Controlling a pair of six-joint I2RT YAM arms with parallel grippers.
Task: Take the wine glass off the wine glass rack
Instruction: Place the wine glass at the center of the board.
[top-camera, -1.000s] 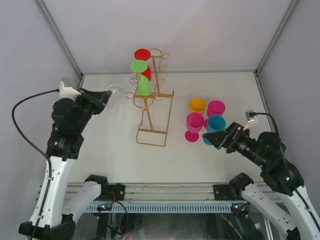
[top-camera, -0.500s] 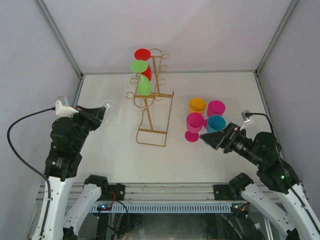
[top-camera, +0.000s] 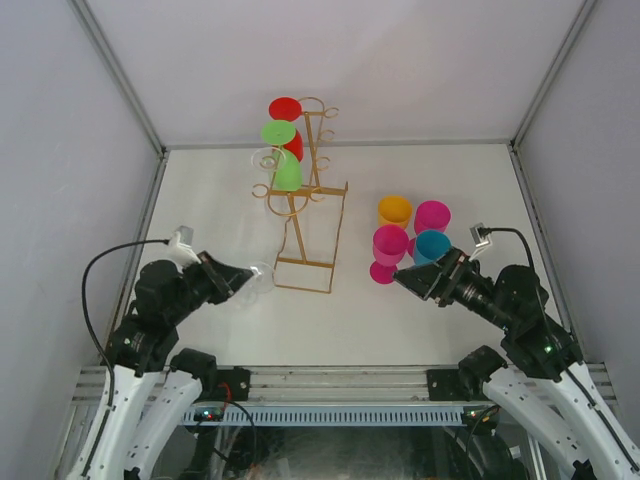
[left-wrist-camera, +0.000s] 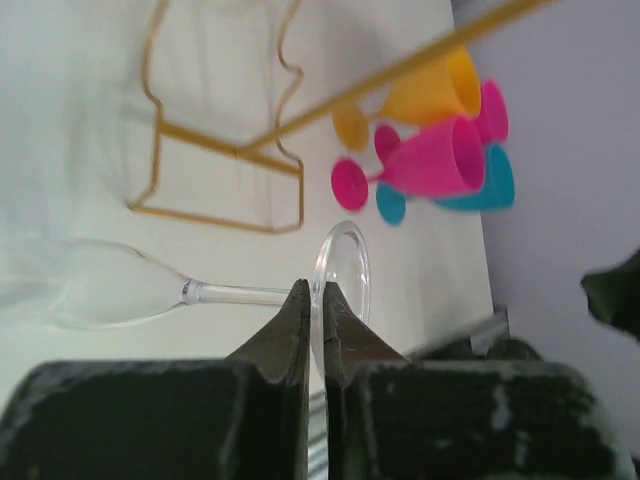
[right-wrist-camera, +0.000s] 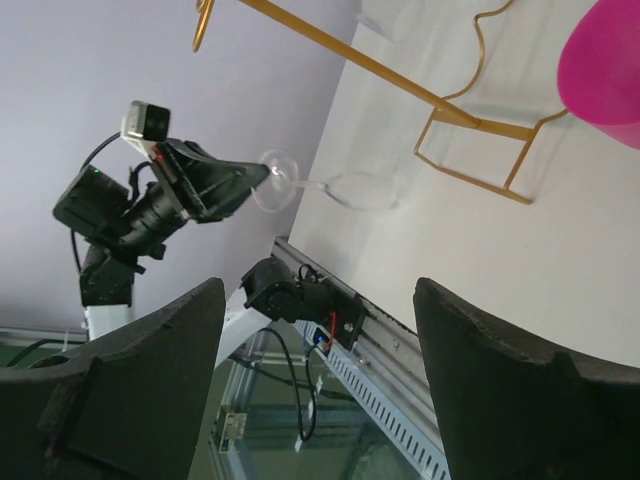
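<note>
Clear wine glass (left-wrist-camera: 130, 290) apart from wine glass rack (top-camera: 305, 263).
We note left gripper (left-wrist-camera: 315, 292) pinching its foot; right gripper (top-camera: 405, 277) gapes wide, holding nothing.

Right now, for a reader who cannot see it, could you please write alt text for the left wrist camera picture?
The left gripper is shut on the round foot of a clear wine glass, held sideways with its bowl to the left. Behind it are a gold wire rack and pink, orange and blue cups.
</note>
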